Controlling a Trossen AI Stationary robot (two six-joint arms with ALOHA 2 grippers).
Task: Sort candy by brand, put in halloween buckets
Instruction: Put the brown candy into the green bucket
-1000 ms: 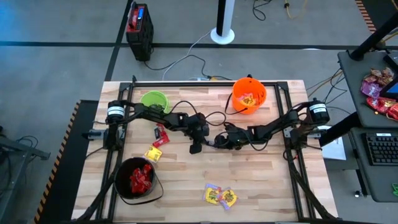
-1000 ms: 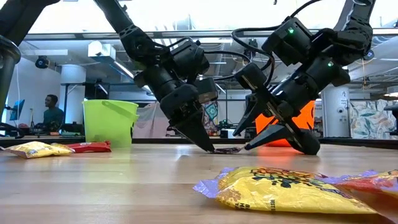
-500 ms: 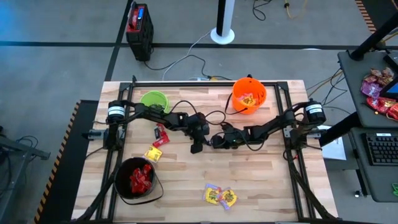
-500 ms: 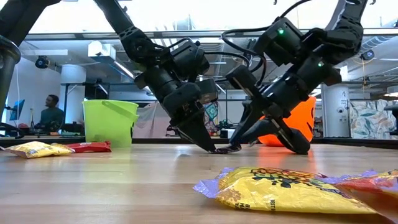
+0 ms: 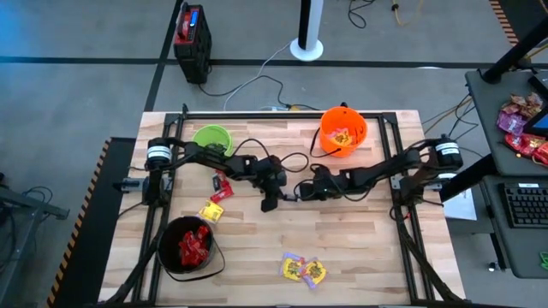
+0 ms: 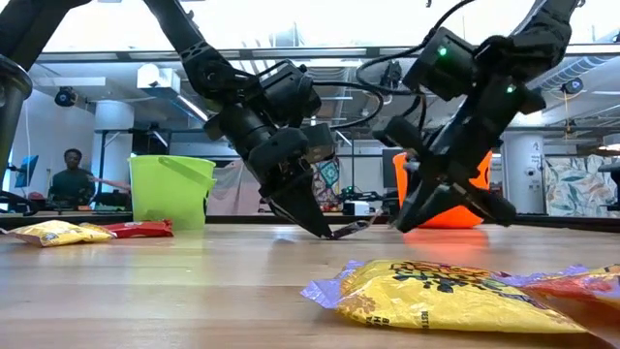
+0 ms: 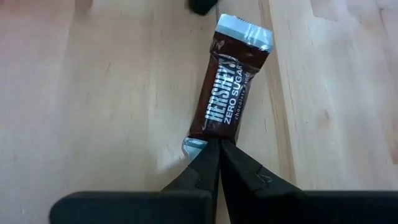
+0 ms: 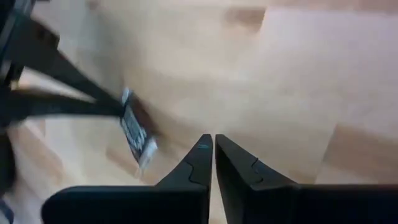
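Observation:
A brown Hershey's candy (image 7: 227, 93) with silver ends lies at the table's middle (image 5: 291, 197). My left gripper (image 7: 219, 142) is shut on its near end. My right gripper (image 8: 213, 140) is shut on nothing. It stands just right of the candy (image 6: 354, 229), fingers slanting down toward the table (image 6: 405, 225). The green bucket (image 5: 212, 137) and the orange bucket (image 5: 342, 130) stand at the far side. The black bucket (image 5: 188, 246), with red candies inside, stands near left. My left gripper pinches the candy's crimped silver end (image 7: 198, 143) between its two fingertips. The fingers slant down from the table's left and lie along the bar. In the low view the held end is at the table and the free end (image 6: 370, 223) is tilted slightly up.
Loose on the table lie a red candy (image 5: 223, 184) and a yellow one (image 5: 211, 211) at the left, and yellow-and-purple packets (image 5: 304, 269) near the front edge. Bare wood lies between them. A person (image 6: 73, 179) sits in the room behind.
My right gripper came up to the candy's free end with open fingers. It then shut and drew back toward the table's right edge without the candy. The candy's free end now sits tipped a little higher.

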